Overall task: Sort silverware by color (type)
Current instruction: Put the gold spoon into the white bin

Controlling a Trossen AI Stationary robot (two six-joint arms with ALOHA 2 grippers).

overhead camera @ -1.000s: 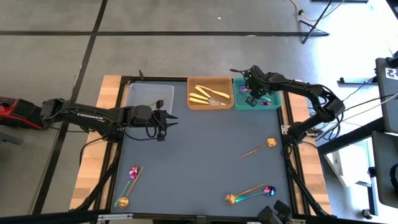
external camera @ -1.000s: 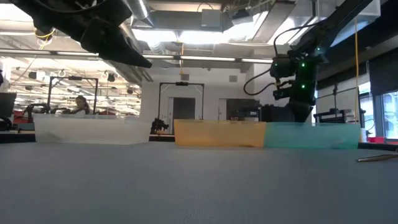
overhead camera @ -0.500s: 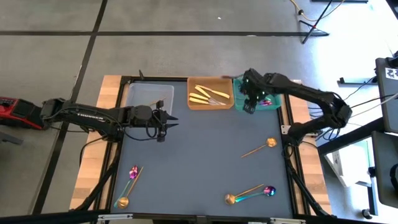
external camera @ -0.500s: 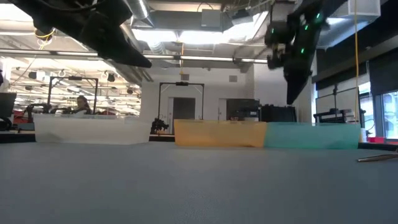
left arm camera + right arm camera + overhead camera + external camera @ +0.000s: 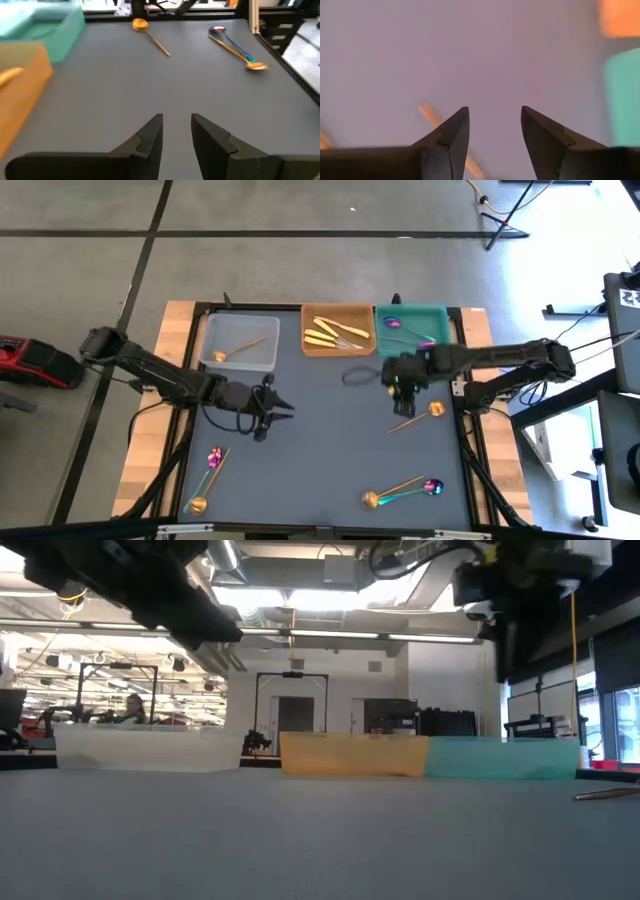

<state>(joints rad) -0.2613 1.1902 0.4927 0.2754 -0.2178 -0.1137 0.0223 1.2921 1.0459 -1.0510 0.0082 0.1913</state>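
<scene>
Silverware is scattered over the dark desk [image 5: 320, 450] and in three trays along the far edge. The clear tray [image 5: 240, 343] holds one copper-gold spoon [image 5: 236, 348]; the orange tray [image 5: 338, 330] holds several pale yellow knives [image 5: 330, 332]; the teal tray [image 5: 412, 328] holds purple-teal spoons [image 5: 410, 332]. Loose on the desk: a copper-gold spoon [image 5: 418, 417] with round bowl and thin handle at right, a gold spoon crossed with an iridescent purple-teal spoon [image 5: 403, 491] near the front right, and another such pair [image 5: 208, 477] at front left. The right gripper [image 5: 398, 380] hangs over the desk just in front of the teal tray, near the lone copper spoon, jaws apart and holding nothing. The left gripper [image 5: 278, 408] hovers over the left-middle of the desk, jaws parted by a narrow gap, holding nothing.
</scene>
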